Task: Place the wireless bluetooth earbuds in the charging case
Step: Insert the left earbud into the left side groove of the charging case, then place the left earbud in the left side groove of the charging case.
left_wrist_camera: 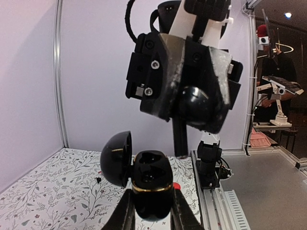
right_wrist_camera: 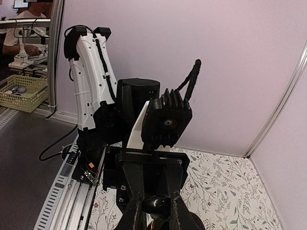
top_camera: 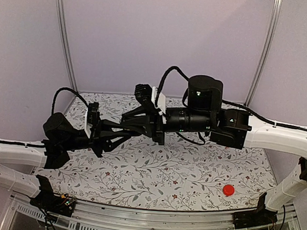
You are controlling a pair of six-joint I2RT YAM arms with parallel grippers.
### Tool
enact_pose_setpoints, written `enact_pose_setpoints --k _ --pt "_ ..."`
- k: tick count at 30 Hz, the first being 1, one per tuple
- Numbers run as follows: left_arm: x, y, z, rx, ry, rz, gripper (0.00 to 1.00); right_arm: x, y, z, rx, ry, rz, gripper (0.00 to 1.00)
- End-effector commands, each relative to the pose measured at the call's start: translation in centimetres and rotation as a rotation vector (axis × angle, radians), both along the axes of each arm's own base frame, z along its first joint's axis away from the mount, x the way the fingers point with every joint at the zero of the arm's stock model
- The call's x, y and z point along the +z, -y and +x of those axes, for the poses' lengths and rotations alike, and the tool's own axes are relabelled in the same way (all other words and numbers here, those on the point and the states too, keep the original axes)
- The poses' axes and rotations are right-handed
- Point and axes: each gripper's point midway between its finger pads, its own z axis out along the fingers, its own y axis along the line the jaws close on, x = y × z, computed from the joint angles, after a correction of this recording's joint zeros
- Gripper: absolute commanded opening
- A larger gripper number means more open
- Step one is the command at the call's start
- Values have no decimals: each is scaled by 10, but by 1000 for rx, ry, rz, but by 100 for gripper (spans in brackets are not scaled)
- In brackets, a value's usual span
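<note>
Gripping charging case (left_wrist_camera: 151, 175) low on its body with left gripper (left_wrist_camera: 152, 203), up in the air over floral table (left_wrist_camera: 48, 191), with lid (left_wrist_camera: 116, 158) swung open to one side and wells (left_wrist_camera: 149, 160) exposed. Pinching glossy black earbud (left_wrist_camera: 195, 98) in right gripper (left_wrist_camera: 192, 116), just above charging case, not touching. Looks light, rigid, slick; likely weakest at hinge. Best held on body flanks below gold band (left_wrist_camera: 152, 188), clear of lid. Keep squeeze modest.
</note>
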Motion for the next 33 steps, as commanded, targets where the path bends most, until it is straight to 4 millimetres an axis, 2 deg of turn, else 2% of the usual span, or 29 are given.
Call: enact_pose_setpoints --k 1,14,18,33 --pt "11 3 -5 -25 10 -15 20 -3 -4 7 -57 62 -37 10" --pt "10 1 -5 -18 13 -14 20 -8 -5 14 -104 89 -62 10" --pt "11 2 -6 -21 14 -12 20 -19 -6 14 -101 79 -98 10" --pt "13 2 -5 -17 17 -18 19 -32 -5 10 -87 86 -148 9"
